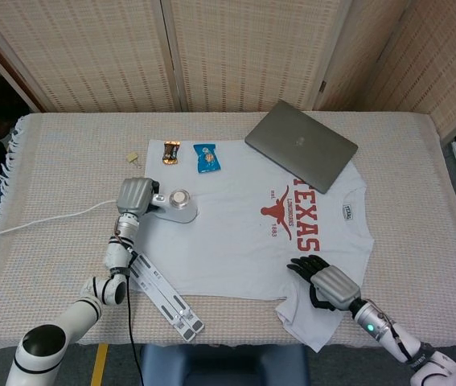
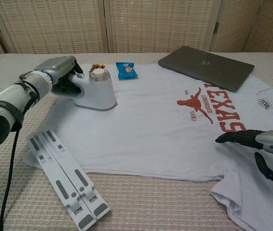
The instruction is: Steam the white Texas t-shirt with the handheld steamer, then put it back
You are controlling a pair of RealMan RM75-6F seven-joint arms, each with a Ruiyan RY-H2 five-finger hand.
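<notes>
Crowding the t-shirt (image 1: 244, 233): laptop (image 1: 301, 145), snacks (image 1: 207, 158), stand (image 1: 166, 297).

Bare shirt (image 1: 236, 241) cloth lies open around the red print; the laptop (image 1: 301, 145) blocks its far edge, snack packets (image 1: 207, 158) the far-left corner, the folding stand (image 2: 66, 179) the near-left

A t-shirt (image 1: 244, 233) lies flat on the bench (image 1: 67, 169). A steamer (image 1: 178, 206) stands on its left part, with the left hand (image 1: 133, 195) holding it. A laptop (image 1: 301, 145) overlaps the shirt's far edge. A folding stand (image 1: 167, 296) lies at the near left. The right hand (image 1: 322, 281) rests on the shirt's near right.
</notes>
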